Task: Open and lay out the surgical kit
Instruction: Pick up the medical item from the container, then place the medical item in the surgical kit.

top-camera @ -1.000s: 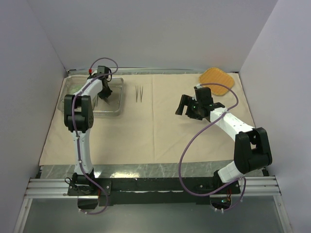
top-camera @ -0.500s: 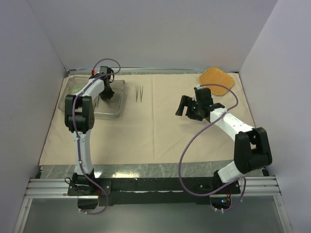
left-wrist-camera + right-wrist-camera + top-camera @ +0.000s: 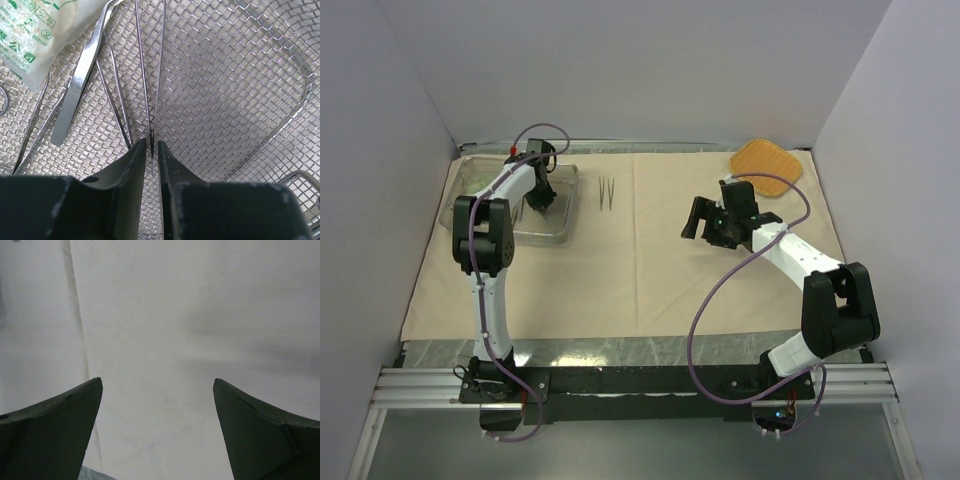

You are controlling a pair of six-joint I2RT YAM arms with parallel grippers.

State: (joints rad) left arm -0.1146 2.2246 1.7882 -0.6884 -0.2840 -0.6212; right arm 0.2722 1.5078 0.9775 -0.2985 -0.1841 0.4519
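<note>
The beige cloth (image 3: 650, 260) lies spread flat on the table. The steel wire-mesh tray (image 3: 480, 182) stands on its far left part. My left gripper (image 3: 539, 196) is down inside the tray. In the left wrist view its fingers (image 3: 131, 165) are closing on the joined end of a thin pair of tweezers (image 3: 161, 60), gripper point (image 3: 151, 143). More tweezers (image 3: 75, 95) and a green-white packet (image 3: 30, 40) lie on the mesh (image 3: 225, 75). Two more pairs of tweezers (image 3: 606, 192) lie on the cloth right of the tray. My right gripper (image 3: 704, 220) hovers open and empty over the cloth (image 3: 165, 315).
An orange woven pad (image 3: 767, 163) lies at the far right corner of the cloth. Side walls stand close to the left and right. The tray's wire handle (image 3: 295, 75) curves along the right of the left wrist view.
My left gripper has shifted slightly to the right inside the tray, and is still moving. The right arm has not moved.
</note>
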